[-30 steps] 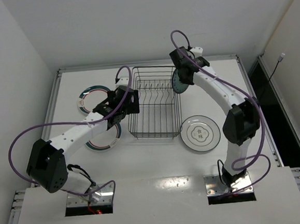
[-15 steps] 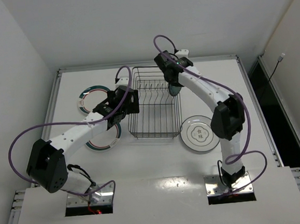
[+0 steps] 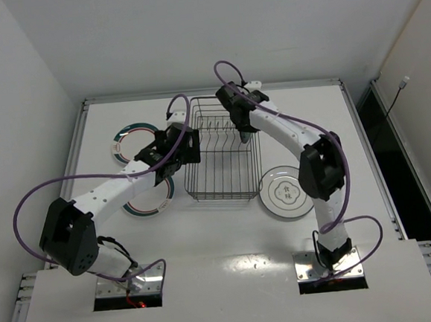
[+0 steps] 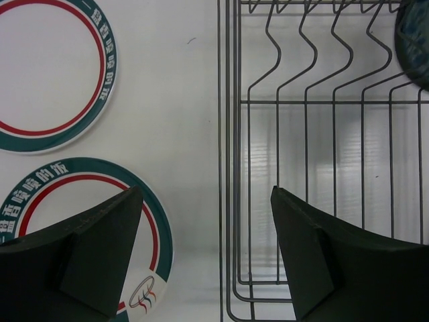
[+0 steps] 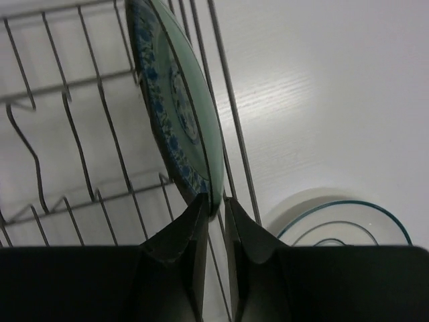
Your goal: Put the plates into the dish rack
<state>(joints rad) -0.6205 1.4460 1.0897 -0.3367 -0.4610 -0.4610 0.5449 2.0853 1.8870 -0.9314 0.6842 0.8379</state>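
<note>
Plate in teal pattern, the teal plate [image 5: 177, 114], stands on edge inside the dish rack [image 3: 226, 195], tilted a little. It is close against the rack's right side wall and lies in the far half of the basket, among the upright prongs. The right gripper [image 5: 214, 201] is on its rim: the two fingers are drawn close together, with the plate's edge pinched between their tips. Seen from above, that gripper reaches down into the rack from the far right side.

The rack sits on the white table [image 3: 229, 234], about midway between the left and right edges and nearer the far edge. The white-grey plate [image 3: 287, 193] lies flat on the table just off the rack's near right corner. Two ringed plates lie flat to the left of the rack, the far ringed plate [image 4: 53, 67] and the near ringed plate [image 4: 74, 198]. The left gripper [image 4: 204, 194] hangs above the rack's left rim with its fingers spread wide, holding nothing. One finger is over the near ringed plate and the other is over the rack's wires.
</note>
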